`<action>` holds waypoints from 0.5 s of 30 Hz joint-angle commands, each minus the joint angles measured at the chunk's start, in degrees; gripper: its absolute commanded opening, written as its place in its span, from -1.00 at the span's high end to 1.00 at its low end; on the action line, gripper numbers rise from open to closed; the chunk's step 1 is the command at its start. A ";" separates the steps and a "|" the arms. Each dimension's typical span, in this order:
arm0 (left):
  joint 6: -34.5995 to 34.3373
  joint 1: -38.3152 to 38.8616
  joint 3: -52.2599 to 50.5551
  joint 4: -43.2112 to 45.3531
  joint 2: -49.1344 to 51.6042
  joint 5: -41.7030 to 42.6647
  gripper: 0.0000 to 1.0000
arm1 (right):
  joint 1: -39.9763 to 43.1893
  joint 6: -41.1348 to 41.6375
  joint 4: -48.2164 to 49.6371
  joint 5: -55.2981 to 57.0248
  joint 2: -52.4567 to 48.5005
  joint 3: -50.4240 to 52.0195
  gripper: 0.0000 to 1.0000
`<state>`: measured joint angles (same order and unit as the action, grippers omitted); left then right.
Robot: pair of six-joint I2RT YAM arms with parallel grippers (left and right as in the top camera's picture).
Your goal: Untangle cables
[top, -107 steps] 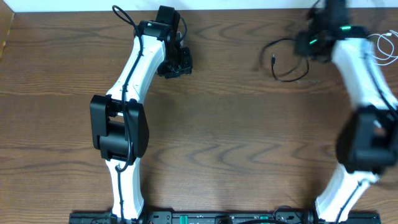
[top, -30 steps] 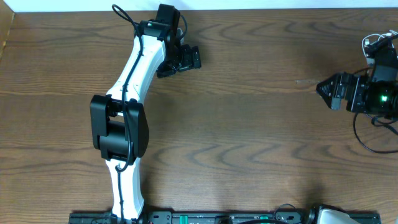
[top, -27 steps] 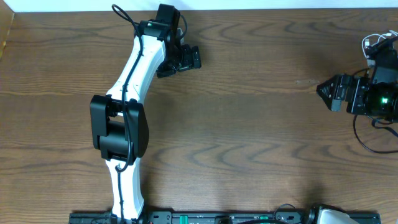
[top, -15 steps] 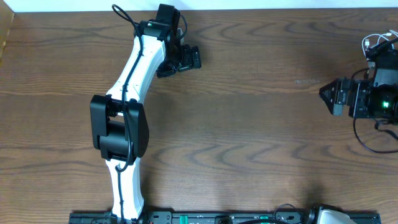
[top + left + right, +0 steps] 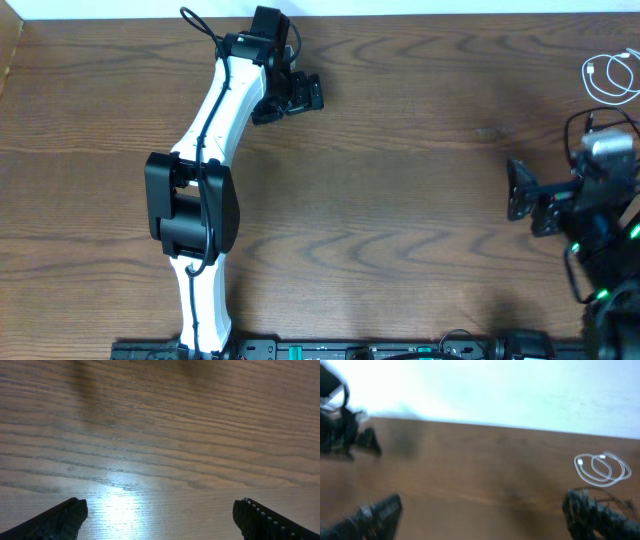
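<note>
The white cable [image 5: 612, 76] lies in a small coil at the table's far right; it also shows in the right wrist view [image 5: 601, 467]. A thin black strand [image 5: 570, 128] curves beside the right arm; I cannot tell cable from arm wiring there. My right gripper [image 5: 513, 190] points left, open, with only bare wood between its fingers [image 5: 375, 515]. It sits nearer the front edge than the white coil. My left gripper [image 5: 298, 100] is open toward the back of the table, just left of the middle, over bare wood [image 5: 162, 521], far from both cables.
The wooden table [image 5: 400, 220] runs to a pale wall at its far edge [image 5: 520, 390]. The left arm [image 5: 200, 170] stretches from the front rail to the back left. The right arm's body [image 5: 600, 230] covers the right edge.
My right arm has pulled back toward the front edge and turned, uncovering the white coil. The left arm has not moved. Both grippers have opened.
</note>
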<state>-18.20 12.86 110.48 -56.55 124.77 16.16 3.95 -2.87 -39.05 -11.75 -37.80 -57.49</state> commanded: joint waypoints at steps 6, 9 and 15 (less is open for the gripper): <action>-0.11 0.07 -0.33 -0.11 0.72 -0.39 -0.96 | -1.05 9.66 22.36 8.74 20.17 29.40 -0.99; -0.11 0.07 -0.33 -0.11 0.72 -0.37 -0.96 | -1.05 9.68 28.76 9.29 25.51 37.77 -0.99; -0.11 0.07 -0.33 -0.11 0.72 -0.39 -0.96 | -1.05 9.73 39.08 9.25 34.16 50.64 -0.99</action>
<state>-18.20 12.86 110.45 -56.55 124.77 16.16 3.18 5.89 -2.35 -3.53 -6.85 -10.70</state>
